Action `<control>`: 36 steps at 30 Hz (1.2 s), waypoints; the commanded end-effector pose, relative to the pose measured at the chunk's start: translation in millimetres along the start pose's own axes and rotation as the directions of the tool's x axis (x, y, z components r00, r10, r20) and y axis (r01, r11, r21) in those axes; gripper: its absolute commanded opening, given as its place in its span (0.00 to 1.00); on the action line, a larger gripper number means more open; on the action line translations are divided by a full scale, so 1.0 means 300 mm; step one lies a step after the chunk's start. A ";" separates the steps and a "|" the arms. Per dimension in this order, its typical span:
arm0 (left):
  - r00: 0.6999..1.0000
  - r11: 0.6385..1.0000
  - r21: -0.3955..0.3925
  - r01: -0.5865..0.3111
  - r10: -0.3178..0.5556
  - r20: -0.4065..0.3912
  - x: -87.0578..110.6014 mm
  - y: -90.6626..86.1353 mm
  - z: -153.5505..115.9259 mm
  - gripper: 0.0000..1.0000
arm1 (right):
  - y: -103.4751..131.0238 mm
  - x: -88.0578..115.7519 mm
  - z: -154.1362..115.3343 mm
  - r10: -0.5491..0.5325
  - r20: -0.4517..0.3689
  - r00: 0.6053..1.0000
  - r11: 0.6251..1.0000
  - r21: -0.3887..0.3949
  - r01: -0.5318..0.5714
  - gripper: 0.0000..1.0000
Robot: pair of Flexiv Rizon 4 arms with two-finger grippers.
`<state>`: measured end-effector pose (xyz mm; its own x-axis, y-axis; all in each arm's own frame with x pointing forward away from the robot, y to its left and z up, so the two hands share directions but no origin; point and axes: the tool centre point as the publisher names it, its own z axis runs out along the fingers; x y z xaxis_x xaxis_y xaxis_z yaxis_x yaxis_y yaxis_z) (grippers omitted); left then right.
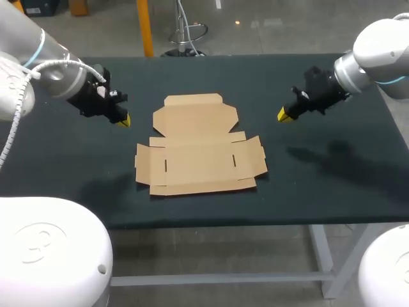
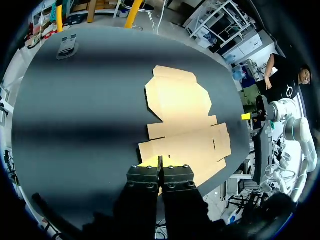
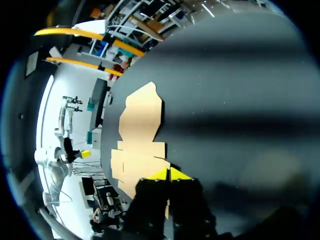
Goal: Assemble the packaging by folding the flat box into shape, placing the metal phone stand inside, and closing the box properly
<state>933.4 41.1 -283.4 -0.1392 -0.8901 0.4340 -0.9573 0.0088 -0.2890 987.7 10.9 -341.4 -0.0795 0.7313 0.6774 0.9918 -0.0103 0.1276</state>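
The flat box (image 1: pixel 199 150) lies spread out in the middle of the black table (image 1: pixel 332 185). No flap is up yet, so I think the job is at step 1, the folding. The left gripper (image 1: pixel 124 120) hangs near the box's left side and does not touch it. Its 2 yellow tips are pressed together and hold nothing. The right gripper (image 1: pixel 282 115) hangs at the right side in the same way, tips together and holding nothing. Next, I think a gripper must go down to a side flap and lift it. Far off near a table corner, the left wrist view shows a small grey thing (image 2: pixel 66 46). It may be the phone stand, but I cannot tell.
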 end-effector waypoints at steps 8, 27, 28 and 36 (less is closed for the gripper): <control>1.000 1.000 -0.022 0.000 0.000 0.001 -0.005 -0.031 0.019 0.00 | 0.008 -0.012 0.002 -0.003 -0.012 1.000 1.000 0.006 0.003 0.00; 0.998 1.000 0.002 -0.017 0.017 -0.059 -0.026 -0.017 0.132 0.00 | 0.065 -0.014 0.124 0.003 -0.015 1.000 1.000 0.029 -0.002 0.00; 0.998 1.000 0.009 -0.009 0.009 -0.060 -0.032 -0.017 0.142 0.00 | 0.075 -0.015 0.133 0.001 -0.014 1.000 0.999 0.037 0.000 0.00; 0.992 0.998 -0.065 0.002 -0.010 -0.125 -0.070 -0.043 0.219 0.00 | 0.112 -0.014 0.188 0.011 -0.008 1.000 0.998 0.065 -0.010 0.00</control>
<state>947.9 29.3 -337.0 -0.1578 -0.8344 0.5280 -0.9644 0.0153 -0.2641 1018.2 43.0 -375.8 -0.0699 0.7294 0.6805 0.9951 0.0028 0.0992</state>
